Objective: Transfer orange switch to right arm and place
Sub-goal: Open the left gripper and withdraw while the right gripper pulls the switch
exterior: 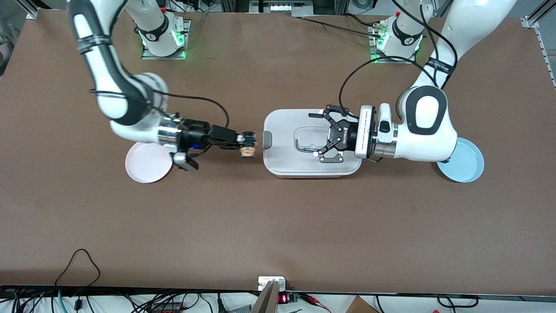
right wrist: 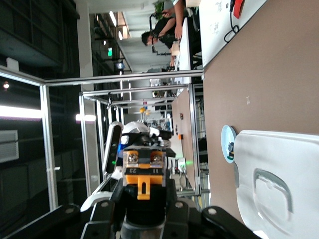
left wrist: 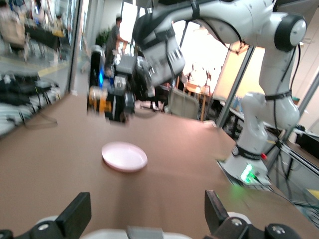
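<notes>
The right claw grips the orange switch, marked "21"; the left claw gapes empty over the white lidded box.

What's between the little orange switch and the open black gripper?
In the front view, the white lidded container's left end sits between the orange switch held by the right gripper and the open left gripper.

free: table nearer camera | obstacles: white lidded box; pink plate
</notes>
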